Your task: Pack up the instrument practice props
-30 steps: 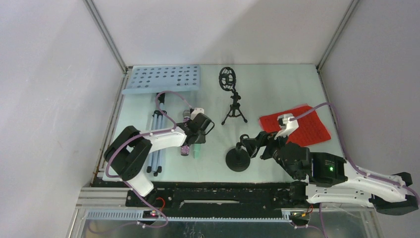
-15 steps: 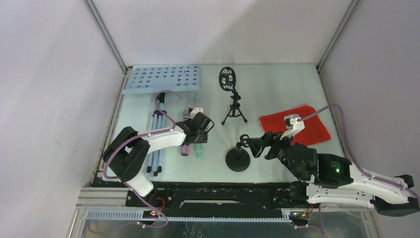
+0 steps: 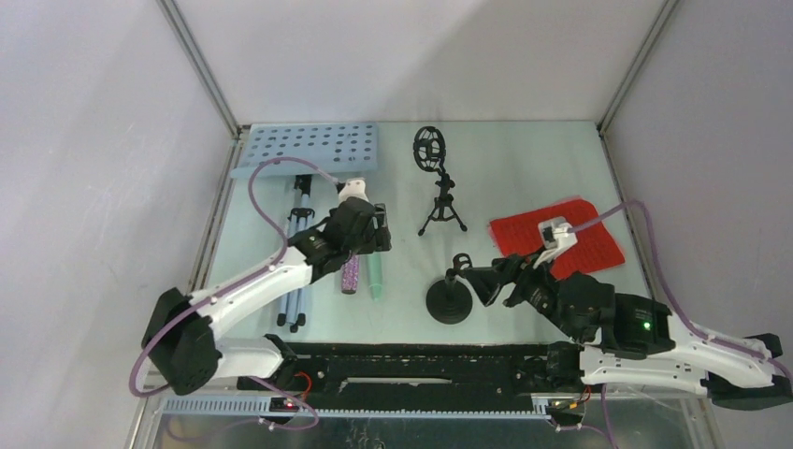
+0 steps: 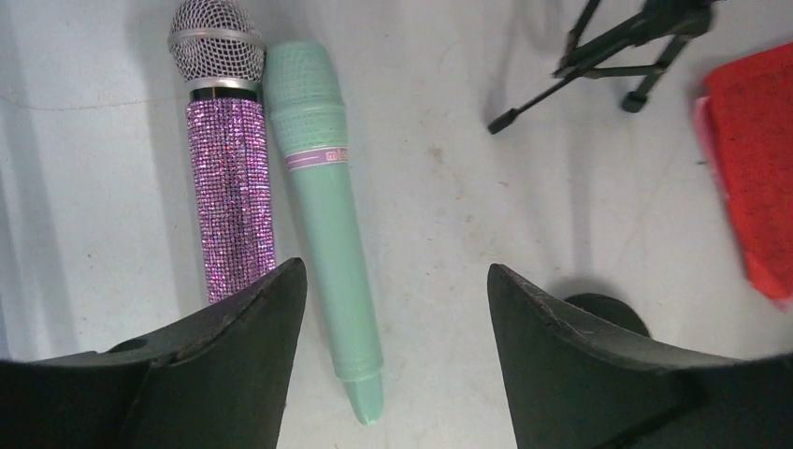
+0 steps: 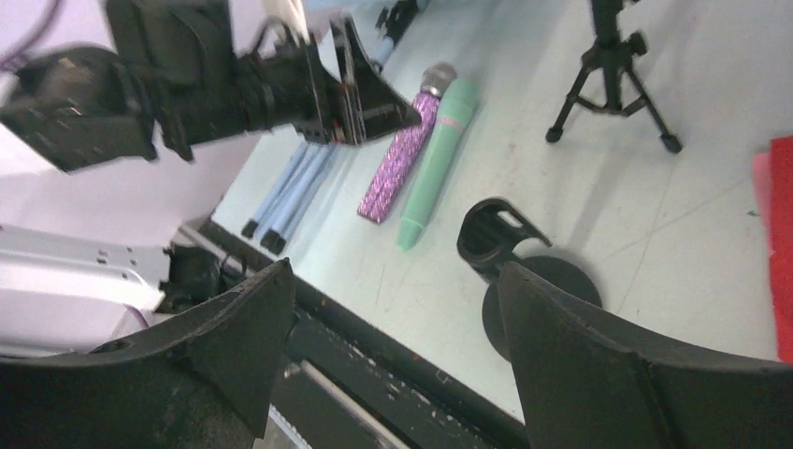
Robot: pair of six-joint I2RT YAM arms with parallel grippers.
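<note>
The pale surface (image 3: 542, 178) carries everything. The largest thing on it, the pale blue perforated music desk (image 3: 307, 148), lies flat at the far edge, well beyond the left jaws. The blue-grey tripod (image 3: 300, 201) lies folded just to the left of the left jaws. It runs from the music desk toward the near edge, and the left arm (image 3: 271, 276) crosses above it. The red and pink score sheets (image 3: 598, 245) lie behind the right jaws, partly under the wrist of the right arm (image 3: 598, 313). The red sheet is on top, with a thin pink edge showing beside it.

Of the two black mic mounts, the tripod mic mount (image 3: 439, 201) stands upright between the two pairs of jaws and farther back than either, its ring cradle at the top. The round-base mic mount (image 3: 449, 301) stands just ahead of the right jaws, its clip (image 5: 496, 234) in line with the tip of one jaw and not touching either one. The right jaws stand wide apart and hold nothing.

The left jaws point down, apart and empty. On the surface beneath them the glittery purple microphone (image 4: 231, 187) and the mint microphone (image 4: 327, 234) lie side by side, touching, heads toward the far edge. The mint one sits under the gap. The purple one's handle end is hidden behind one jaw in the wrist view.
</note>
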